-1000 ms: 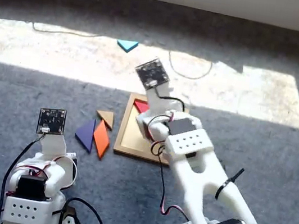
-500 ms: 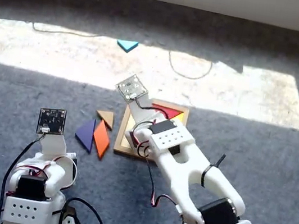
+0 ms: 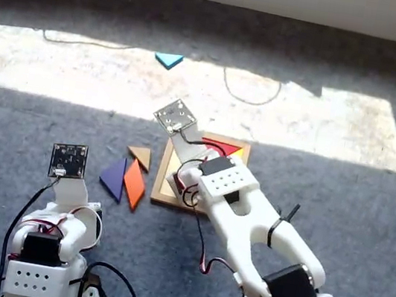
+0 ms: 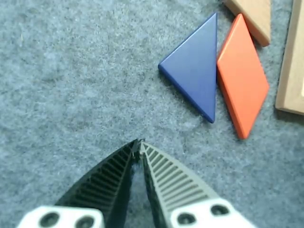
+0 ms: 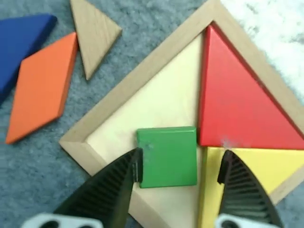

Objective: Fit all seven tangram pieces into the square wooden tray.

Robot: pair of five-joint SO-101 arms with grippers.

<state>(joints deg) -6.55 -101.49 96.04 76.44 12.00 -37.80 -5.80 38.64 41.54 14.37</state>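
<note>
Left gripper (image 4: 138,146), jaws closed tip to tip, over grey carpet (image 4: 57,71); nearby a blue wooden triangle (image 4: 194,71) touches an orange wooden parallelogram (image 4: 242,78), with a plain wooden triangle (image 4: 254,16) and the light wooden tray's edge (image 4: 292,61) beyond.

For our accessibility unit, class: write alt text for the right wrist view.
The right arm's open end effector straddles a green square lying in the wooden tray, beside a red triangle and a yellow piece. Outside the tray lie an orange parallelogram, a wooden triangle and a blue piece.
</note>
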